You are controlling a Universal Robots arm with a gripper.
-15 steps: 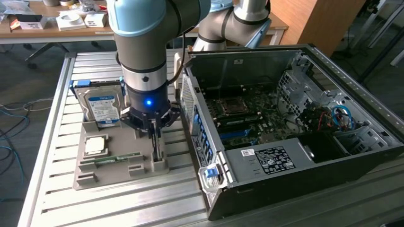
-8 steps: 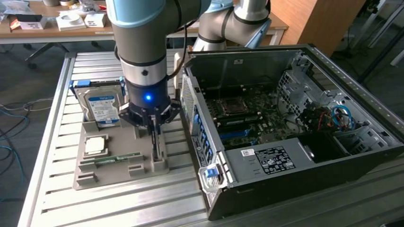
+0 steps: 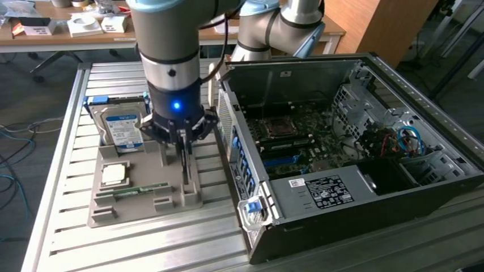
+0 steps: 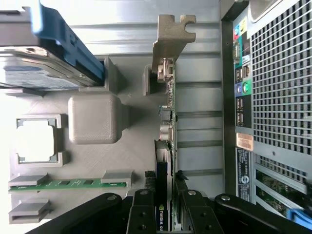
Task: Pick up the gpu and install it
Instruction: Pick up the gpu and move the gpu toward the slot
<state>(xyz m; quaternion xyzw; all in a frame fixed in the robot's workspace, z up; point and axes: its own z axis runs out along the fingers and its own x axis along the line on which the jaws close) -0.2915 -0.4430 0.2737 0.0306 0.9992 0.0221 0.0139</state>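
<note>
The gpu [image 4: 168, 122] stands on its edge in the grey holder tray [image 4: 97, 161], seen edge-on with its silvery end bracket [image 4: 170, 34] at one end. My gripper [image 4: 165, 200] reaches straight down over it, one black finger on each side of the card, and is shut on it. In the exterior view the gripper [image 3: 183, 170] hangs over the tray's [image 3: 106, 211] side nearest the computer case, with the gpu [image 3: 186, 182] a thin dark strip between the fingers. The card's lower edge still sits at the tray.
The tray also holds a blue-labelled hard drive [image 3: 121, 129], a processor chip [image 3: 113, 173] and a RAM stick [image 3: 140, 191]. The open computer case [image 3: 423, 187], motherboard [image 3: 298, 133] exposed, lies close on the exterior view's right. Its rear panel [image 4: 275, 97] is beside the gpu.
</note>
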